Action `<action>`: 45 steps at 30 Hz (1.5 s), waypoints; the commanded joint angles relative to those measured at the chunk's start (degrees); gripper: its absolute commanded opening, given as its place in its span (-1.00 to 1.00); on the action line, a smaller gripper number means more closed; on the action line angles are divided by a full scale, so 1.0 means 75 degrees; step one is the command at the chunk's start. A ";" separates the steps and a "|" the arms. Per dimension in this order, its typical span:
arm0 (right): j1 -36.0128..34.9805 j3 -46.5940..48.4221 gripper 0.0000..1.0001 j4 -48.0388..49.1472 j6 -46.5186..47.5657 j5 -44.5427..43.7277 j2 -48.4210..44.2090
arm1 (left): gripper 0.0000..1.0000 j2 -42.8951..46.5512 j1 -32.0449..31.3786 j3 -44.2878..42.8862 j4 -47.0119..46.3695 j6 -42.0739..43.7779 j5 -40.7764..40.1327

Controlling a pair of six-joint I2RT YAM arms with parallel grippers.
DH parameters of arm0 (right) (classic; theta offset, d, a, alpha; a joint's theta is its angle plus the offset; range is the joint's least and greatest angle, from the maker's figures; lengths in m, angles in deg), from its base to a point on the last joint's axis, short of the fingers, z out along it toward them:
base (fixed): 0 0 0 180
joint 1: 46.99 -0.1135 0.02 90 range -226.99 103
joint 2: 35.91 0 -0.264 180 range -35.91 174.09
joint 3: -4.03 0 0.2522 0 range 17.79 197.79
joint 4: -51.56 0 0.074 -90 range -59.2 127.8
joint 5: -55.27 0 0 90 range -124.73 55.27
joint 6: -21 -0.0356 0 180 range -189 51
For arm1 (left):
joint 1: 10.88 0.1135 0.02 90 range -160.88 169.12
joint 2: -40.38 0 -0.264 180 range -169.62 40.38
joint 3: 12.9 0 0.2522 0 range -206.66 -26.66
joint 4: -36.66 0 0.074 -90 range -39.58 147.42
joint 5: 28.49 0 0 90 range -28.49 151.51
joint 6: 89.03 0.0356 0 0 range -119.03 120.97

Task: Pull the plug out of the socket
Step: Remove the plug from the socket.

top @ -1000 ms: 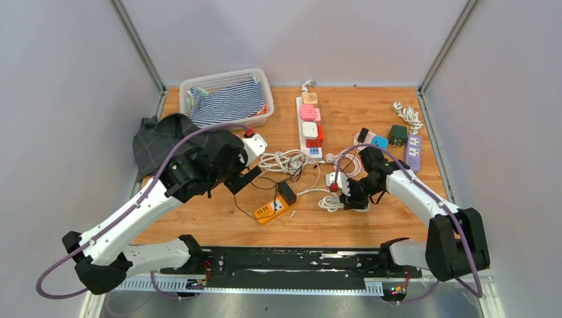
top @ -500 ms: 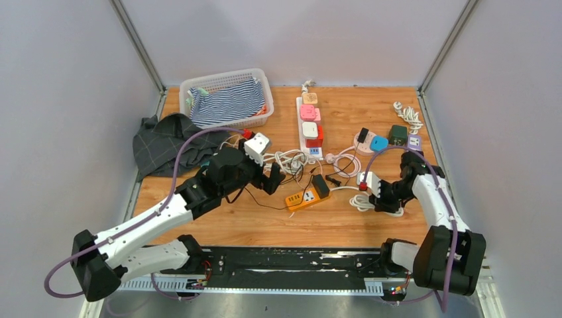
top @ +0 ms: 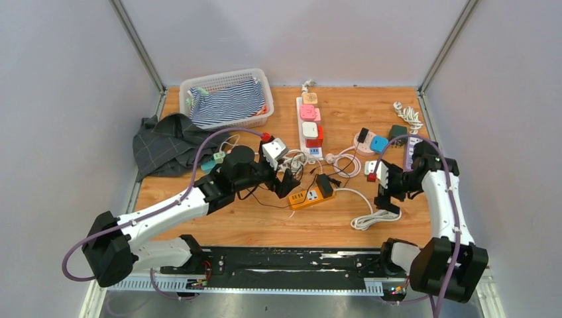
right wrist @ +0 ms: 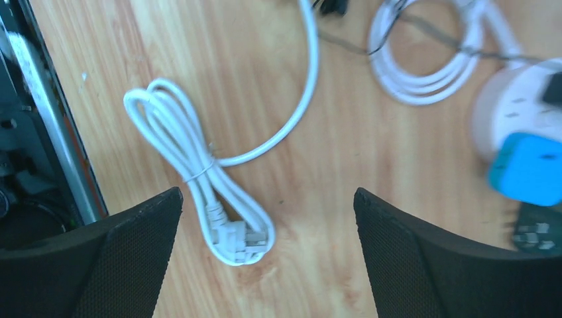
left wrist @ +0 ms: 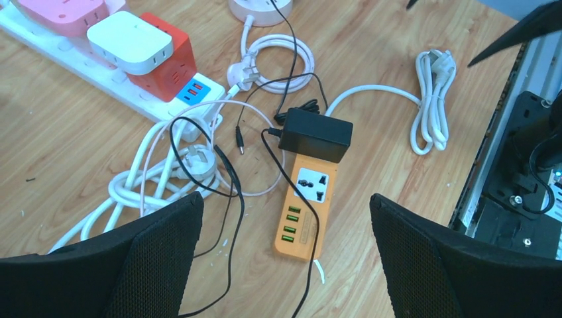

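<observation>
An orange socket strip (left wrist: 305, 212) lies on the wooden table with a black plug block (left wrist: 315, 134) seated in its far end; in the top view the strip (top: 309, 196) and plug (top: 324, 185) sit mid-table. My left gripper (left wrist: 286, 202) hovers open above the strip's near end, fingers on either side and touching nothing; from above it (top: 286, 182) sits just left of the strip. A coiled white cord (right wrist: 199, 179) that runs from the strip lies on the table under my open, empty right gripper (right wrist: 268, 192), which is (top: 388, 192) at the right.
A long white power strip (top: 308, 126) with pink, white and red adapters lies behind, tangled white and black cables beside it. A round socket with a blue plug (top: 379, 142) is at the back right. A basket (top: 219, 75) and grey cloth (top: 166, 142) are at the back left.
My right gripper opened and dropped the coiled white cord, after dragging it and the orange strip rightward. My left arm swung right and now hangs over the strip.
</observation>
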 commanded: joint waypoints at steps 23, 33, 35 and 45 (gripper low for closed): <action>-0.4937 -0.0359 0.71 0.5610 -0.9657 0.0061 0.0946 | 0.96 0.2152 -0.0012 0.2454 -0.0598 -0.1993 -0.0819; -0.5526 -0.0078 0.60 0.5586 -1.0111 -0.1718 0.1801 | 0.91 0.1438 -0.0195 0.2433 -0.1177 -0.1224 -0.0170; -0.5612 -0.0029 0.53 0.5550 -1.0111 -0.1911 0.1841 | 0.90 0.1366 -0.0504 0.2519 -0.1346 -0.0743 -0.0399; -0.5756 0.0074 -0.08 0.5286 -0.9837 -0.2356 0.2135 | 0.96 0.0013 -0.1216 0.3059 -0.3568 0.1297 -0.0555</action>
